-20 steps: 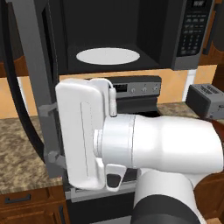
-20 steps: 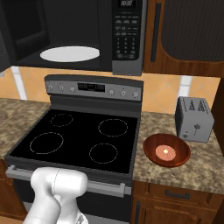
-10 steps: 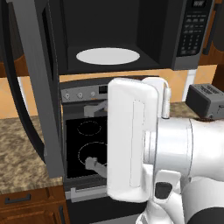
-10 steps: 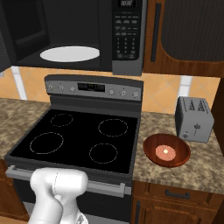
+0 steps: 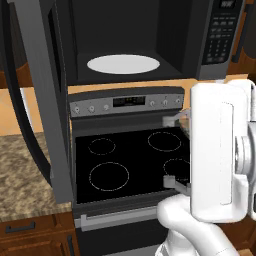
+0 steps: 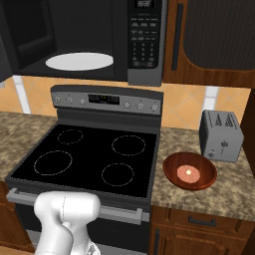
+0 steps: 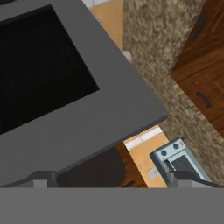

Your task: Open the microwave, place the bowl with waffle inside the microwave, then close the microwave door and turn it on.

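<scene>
The white arm is seen close to the camera in the left base view, and its gripper [image 5: 176,151] is held in front of the stove [image 6: 94,159], over the right-hand rings, with the two fingers spread wide and nothing between them. In the hand view the two finger tips are set far apart at the bottom, with the microwave door [image 7: 65,83] shown beyond them as a grey-framed panel with a black window.

On the tabletop [image 6: 234,187] to the right of the stove, the reddish-brown bowl [image 6: 190,171] is placed near the front edge, upright, with the waffle [image 6: 189,173] lying flat at its centre and a pale dab on top. The bowl is not touched by the gripper. Just behind the bowl and to the right, a small grey toaster [image 6: 221,135] is set against the wall.

Above and behind the stove, the microwave [image 6: 145,40] is mounted between wooden cabinets. It is seen standing open: the white round plate [image 6: 79,61] is exposed in the dark cavity, and the keypad is found at the right of the front. In the left base view the door is swung out to the left, edge-on to the camera, with its long dark handle curved along the outer side.
</scene>
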Motion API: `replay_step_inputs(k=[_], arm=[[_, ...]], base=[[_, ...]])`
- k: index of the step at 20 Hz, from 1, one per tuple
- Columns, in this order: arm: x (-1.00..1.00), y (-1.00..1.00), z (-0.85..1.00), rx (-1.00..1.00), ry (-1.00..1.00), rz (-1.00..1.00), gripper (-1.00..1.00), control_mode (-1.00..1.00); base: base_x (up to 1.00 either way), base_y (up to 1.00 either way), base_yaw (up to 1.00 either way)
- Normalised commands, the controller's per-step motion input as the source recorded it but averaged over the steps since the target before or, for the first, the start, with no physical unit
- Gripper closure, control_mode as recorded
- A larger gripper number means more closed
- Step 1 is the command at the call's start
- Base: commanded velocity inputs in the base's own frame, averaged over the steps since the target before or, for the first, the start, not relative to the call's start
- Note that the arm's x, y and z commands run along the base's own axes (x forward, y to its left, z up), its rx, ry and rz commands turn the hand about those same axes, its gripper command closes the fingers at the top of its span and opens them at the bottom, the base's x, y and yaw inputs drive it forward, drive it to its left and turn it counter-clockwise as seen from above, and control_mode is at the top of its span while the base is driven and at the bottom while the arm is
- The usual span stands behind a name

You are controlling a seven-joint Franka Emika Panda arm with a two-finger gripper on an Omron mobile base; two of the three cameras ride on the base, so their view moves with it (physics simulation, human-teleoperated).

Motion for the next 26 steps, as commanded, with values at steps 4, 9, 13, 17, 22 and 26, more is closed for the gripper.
replay_step_inputs(k=[4,9,13,17,22,26], arm=[[0.86,-0.77,-0.18,-0.25,0.07,0.00,-1.00,-1.00],[1.00,-0.73,-0.54,-0.31,0.02,0.01,-1.00,-1.00],[1.00,-0.54,-0.86,-0.46,-0.24,0.09,-1.00,-1.00],[0.87,-0.45,-0.99,-0.53,-0.43,0.13,-1.00,-1.00],[0.51,-0.38,-0.84,-0.62,-0.45,0.06,-1.00,-1.00],[0.36,-0.53,-0.33,-0.66,-0.21,0.00,-1.00,-1.00]], base=[[0.00,0.00,0.00],[0.00,0.00,0.00],[0.00,0.00,0.00],[0.00,0.00,0.00],[0.00,0.00,0.00],[0.00,0.00,0.00]])
